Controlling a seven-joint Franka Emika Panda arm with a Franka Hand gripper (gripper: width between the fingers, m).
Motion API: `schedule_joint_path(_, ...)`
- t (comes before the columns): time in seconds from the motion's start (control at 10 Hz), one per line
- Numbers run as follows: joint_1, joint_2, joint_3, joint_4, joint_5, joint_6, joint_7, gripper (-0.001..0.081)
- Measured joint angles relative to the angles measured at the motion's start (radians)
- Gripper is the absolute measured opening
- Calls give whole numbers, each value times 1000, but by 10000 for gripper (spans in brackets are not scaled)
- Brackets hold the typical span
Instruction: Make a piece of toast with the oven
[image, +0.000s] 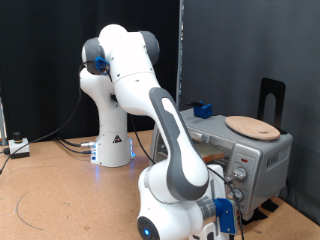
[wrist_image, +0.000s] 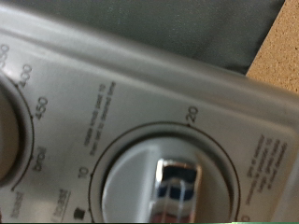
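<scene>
Low in the exterior view's bottom right, the gripper (image: 226, 218) hangs at the oven (image: 262, 152) knob (wrist_image: 170, 183) panel, its opening impossible to judge; no toast shows.

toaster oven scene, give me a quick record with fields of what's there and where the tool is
oven: small silver-grey countertop toaster oven at the exterior view's right
on top of oven: round light wooden board
knobs: grey timer dial with shiny centre grip fills the wrist view; a second dial with 400 and 450 marks beside it
tool: low at the exterior view's bottom, by the oven's knob panel; fingertips not visible
bread: not visible
arm: white Franka arm bent down toward the oven
</scene>
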Motion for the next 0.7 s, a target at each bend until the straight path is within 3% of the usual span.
schedule_joint_path(0.3,4,0,2,0,1,1,0,778)
schedule_joint_path(0.5,5,1,3,-2,1,0,0,416)
schedule_joint_path(0.6,5,2,3,-3,1,0,0,416)
schedule_joint_path(0.7,5,5,3,-4,0,-6,0,233)
